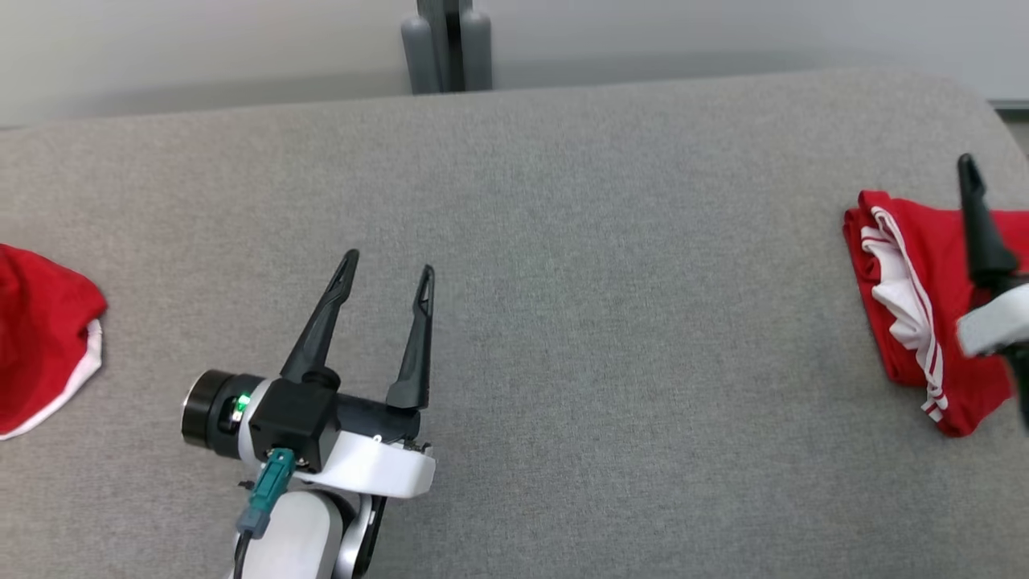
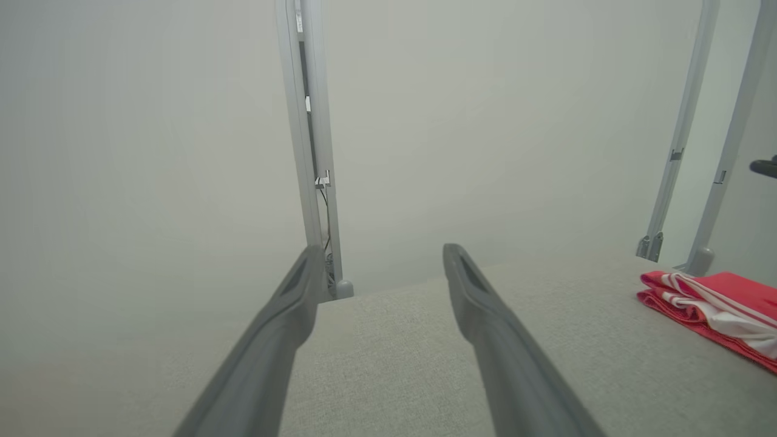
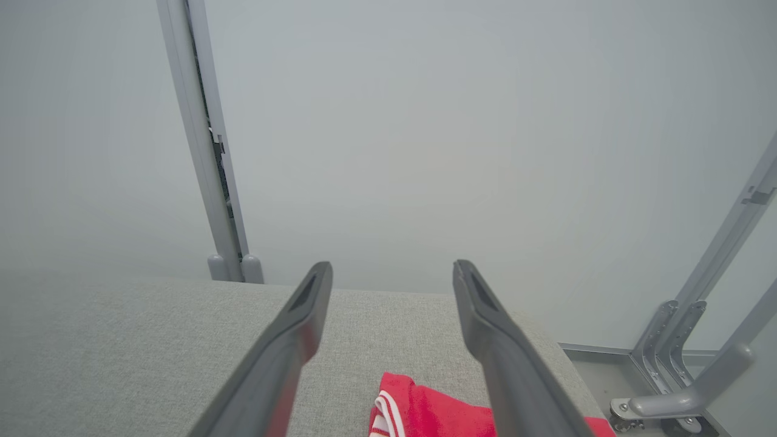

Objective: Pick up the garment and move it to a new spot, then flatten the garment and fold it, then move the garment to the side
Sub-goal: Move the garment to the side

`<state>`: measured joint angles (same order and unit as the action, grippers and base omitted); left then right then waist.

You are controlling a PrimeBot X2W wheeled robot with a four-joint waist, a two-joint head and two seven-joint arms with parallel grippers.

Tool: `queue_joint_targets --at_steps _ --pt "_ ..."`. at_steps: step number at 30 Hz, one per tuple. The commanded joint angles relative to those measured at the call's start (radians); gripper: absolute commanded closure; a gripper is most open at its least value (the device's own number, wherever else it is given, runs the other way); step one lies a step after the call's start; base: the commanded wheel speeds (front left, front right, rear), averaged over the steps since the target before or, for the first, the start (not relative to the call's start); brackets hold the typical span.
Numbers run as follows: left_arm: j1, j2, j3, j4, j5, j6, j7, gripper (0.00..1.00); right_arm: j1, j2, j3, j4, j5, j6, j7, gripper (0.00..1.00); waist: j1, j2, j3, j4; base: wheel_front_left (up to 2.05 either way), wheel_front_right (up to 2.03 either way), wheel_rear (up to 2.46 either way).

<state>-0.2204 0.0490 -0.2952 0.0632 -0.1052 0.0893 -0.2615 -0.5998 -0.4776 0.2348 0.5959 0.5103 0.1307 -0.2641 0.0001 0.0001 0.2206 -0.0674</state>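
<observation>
head view: the table (image 1: 563, 241) has a grey cloth-like top. the left gripper (image 1: 389, 265) hangs over its bare middle-left, fingers apart, nothing between them. the folded garment (image 1: 908, 297), red with white stripes, lies in a compact stack at the table's right side. the right gripper (image 1: 977, 209) stands over it at the frame edge, with one finger showing here. a second red garment (image 1: 40, 322) with white trim lies crumpled at the left edge, well apart from both grippers.

left wrist view: the left gripper (image 2: 382, 252) is spread and empty above the table. the folded garment (image 2: 710, 303) lies off to the right, its layered edges visible.

right wrist view: the right gripper (image 3: 391, 267) has its fingers spread and holds nothing. the folded garment (image 3: 431, 413) lies just below them at the bottom edge; contact cannot be told.

assessment: the fabric is judged light, soft and limp. lifted by one layer, the stack would likely sag and open. a hold should pinch through all layers at the stacked striped edge, ideally at two points. the fold appears done and set to the side.
</observation>
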Motion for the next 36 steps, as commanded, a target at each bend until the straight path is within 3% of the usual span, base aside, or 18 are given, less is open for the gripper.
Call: queue_joint_targets --at_steps 1,7,14,25,36 --pt "0.018 0.003 0.014 -0.005 0.0 0.003 -0.003 0.0 0.075 0.045 -0.047 -0.087 -0.045 0.0 -0.001 0.0 -0.0001 -0.0001 -0.039 0.011 0.0 0.0 0.0" --pt "0.068 0.003 0.053 -0.011 -0.007 0.012 -0.003 0.0 0.271 0.209 -0.158 -0.319 -0.105 0.0 -0.002 0.0 -0.0001 -0.0001 -0.098 0.036 0.0 0.0 0.0" --pt "0.134 0.004 0.109 -0.01 -0.021 0.029 -0.003 0.0 0.419 0.329 -0.191 -0.41 -0.114 0.0 -0.002 0.0 -0.0001 -0.0001 -0.15 0.055 0.0 0.0 0.0" --pt "0.22 0.004 0.18 0.033 -0.033 0.033 -0.003 0.0 0.537 0.398 -0.214 -0.404 -0.221 0.0 -0.002 0.0 -0.0001 -0.0001 -0.197 0.072 0.0 0.0 0.0" --pt "0.236 0.003 0.17 0.052 -0.048 0.024 -0.003 0.0 0.559 0.422 -0.225 -0.391 -0.257 0.0 -0.002 0.0 -0.0001 -0.0001 -0.205 0.075 0.0 0.0 0.0"
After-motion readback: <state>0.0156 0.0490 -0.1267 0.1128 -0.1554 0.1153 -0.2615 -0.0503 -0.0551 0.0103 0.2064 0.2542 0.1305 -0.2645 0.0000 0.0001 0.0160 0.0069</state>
